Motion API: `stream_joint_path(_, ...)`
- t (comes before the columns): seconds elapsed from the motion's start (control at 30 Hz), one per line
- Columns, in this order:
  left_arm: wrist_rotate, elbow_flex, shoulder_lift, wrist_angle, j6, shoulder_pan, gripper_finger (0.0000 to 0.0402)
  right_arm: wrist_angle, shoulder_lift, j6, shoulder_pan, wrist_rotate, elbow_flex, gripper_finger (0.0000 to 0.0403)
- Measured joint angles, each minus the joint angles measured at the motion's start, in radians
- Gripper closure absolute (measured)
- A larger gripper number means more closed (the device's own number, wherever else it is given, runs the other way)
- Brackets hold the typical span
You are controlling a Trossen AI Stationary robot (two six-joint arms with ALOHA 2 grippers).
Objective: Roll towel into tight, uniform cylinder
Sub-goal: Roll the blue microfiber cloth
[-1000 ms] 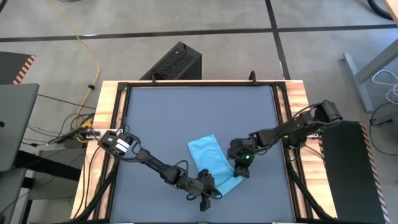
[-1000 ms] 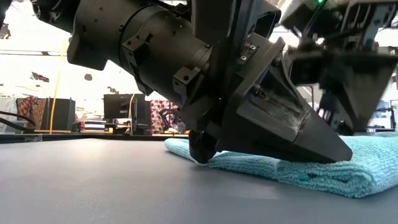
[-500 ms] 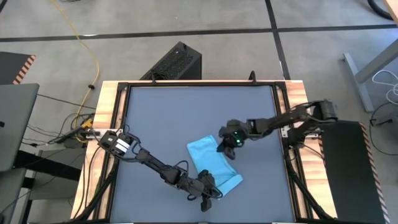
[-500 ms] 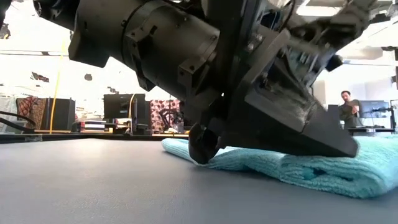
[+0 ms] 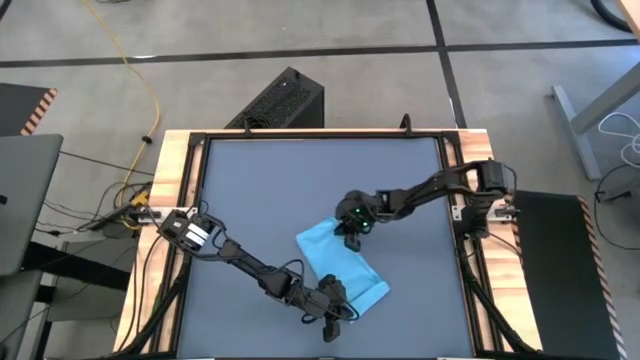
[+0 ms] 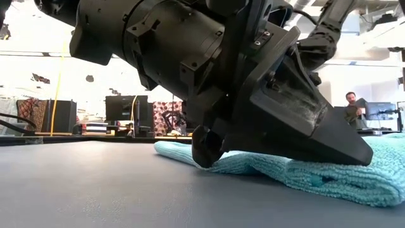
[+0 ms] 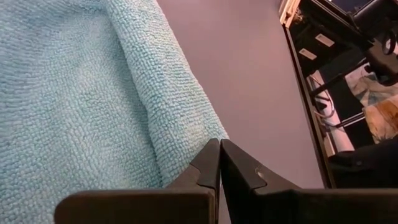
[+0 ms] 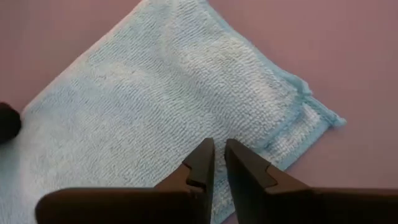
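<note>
The left hand (image 5: 335, 312), fingers nearly closed with only a sliver between them, presses on the near end of the towel (image 5: 341, 265) without visibly gripping it. The right hand (image 5: 352, 226), fingers almost together and empty, hovers over the towel's far end. The folded towel lies flat, long axis running diagonally between both hands, mid-desk (image 5: 260, 190), open room all round, not yet rolled.
</note>
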Motion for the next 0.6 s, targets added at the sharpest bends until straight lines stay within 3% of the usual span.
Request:
stream_joint_path(0.4, -0.037, 0.0, 0.002, 0.002, 0.005, -0.014, 0.0401, -0.042, 0.019, -0.106, -0.018, 0.186, 0.07, 0.0338)
stream_joint_path(0.6, -0.029, 0.0, 0.002, -0.009, 0.027, -0.016, 0.0401, -0.108, 0.0, -0.147, 0.007, 0.226, 0.087, 0.0338)
